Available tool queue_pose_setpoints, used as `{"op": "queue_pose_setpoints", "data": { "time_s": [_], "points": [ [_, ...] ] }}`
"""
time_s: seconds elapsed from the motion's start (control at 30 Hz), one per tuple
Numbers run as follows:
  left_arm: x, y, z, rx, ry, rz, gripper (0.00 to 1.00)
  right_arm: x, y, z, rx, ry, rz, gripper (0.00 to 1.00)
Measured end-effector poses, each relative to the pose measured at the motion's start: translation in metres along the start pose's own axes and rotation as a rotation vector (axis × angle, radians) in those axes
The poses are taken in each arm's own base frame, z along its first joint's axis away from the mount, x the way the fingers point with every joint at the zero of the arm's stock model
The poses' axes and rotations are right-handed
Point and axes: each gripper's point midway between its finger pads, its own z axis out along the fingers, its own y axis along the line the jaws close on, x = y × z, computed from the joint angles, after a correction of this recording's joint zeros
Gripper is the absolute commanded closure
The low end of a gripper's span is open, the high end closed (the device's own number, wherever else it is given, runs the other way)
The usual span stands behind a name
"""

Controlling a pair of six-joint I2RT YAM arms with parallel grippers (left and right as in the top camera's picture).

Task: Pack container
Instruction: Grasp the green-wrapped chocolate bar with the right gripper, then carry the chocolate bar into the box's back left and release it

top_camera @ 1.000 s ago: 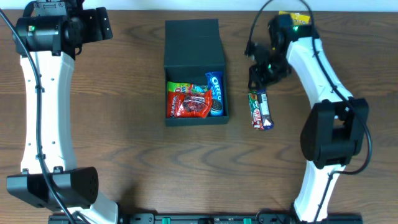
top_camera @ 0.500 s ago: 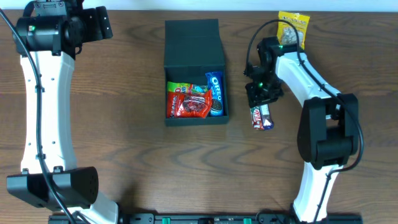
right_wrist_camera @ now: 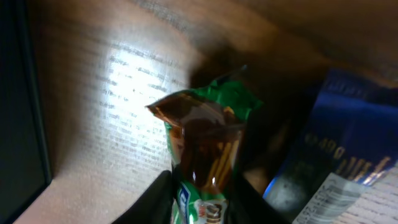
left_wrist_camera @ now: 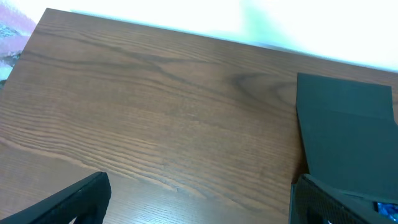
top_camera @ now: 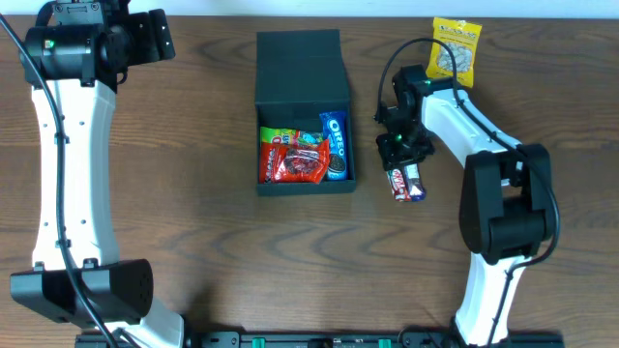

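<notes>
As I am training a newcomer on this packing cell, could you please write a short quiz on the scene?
1. True or false: the Oreo packet lies in the container.
2. Which gripper is over the bars beside the container? A) left B) right
3. Fill in: the packet near the table's far edge is ____ in colour.
Key: 1 true; 2 B, the right gripper; 3 yellow.

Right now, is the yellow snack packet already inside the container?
No, the yellow snack packet lies on the table near its far right edge, well outside the container.
</notes>
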Motion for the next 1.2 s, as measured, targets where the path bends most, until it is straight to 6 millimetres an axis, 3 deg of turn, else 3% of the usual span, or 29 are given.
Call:
{"op": "queue_pose_setpoints", "data": {
  "time_s": [0.4,0.5,0.6,0.63,0.7,0.83,0.93,1.0,1.1,1.2],
  "points": [
    [0.000,0.000,0.000,0.000,-0.001,0.000,0.05,-0.023,0.001,-0.008,0.021,-0.080,-0.019,0.87],
    [-0.001,0.000,0.000,0.000,-0.003,0.000,0.05,-0.052,0.001,-0.034,0.034,-0.174,-0.029,0.88],
    [-0.001,0.000,0.000,0.000,-0.004,0.000,0.05,-0.092,0.004,-0.080,0.056,-0.325,-0.061,0.89],
    [-0.001,0.000,0.000,0.000,-0.004,0.000,0.05,-0.107,0.010,-0.103,0.067,-0.386,-0.093,0.89],
    [-0.001,0.000,0.000,0.000,-0.004,0.005,0.05,-0.120,0.023,-0.126,0.081,-0.444,-0.163,0.90],
    [-0.004,0.000,-0.005,0.001,-0.021,0.037,0.05,-0.137,0.075,-0.152,0.102,-0.527,-0.373,0.90],
    [-0.013,0.001,-0.018,0.004,-0.066,0.065,0.05,-0.134,0.130,-0.146,0.120,-0.532,-0.567,0.91],
    [-0.017,0.001,-0.025,0.005,-0.092,0.075,0.05,-0.133,0.153,-0.144,0.140,-0.543,-0.646,0.91],
    [-0.025,0.001,-0.035,0.007,-0.132,0.086,0.05,-0.132,0.176,-0.135,0.155,-0.541,-0.723,0.93],
    [-0.032,0.001,-0.045,0.009,-0.170,0.092,0.05,-0.132,0.182,-0.116,0.159,-0.507,-0.757,0.94]
  ]
}}
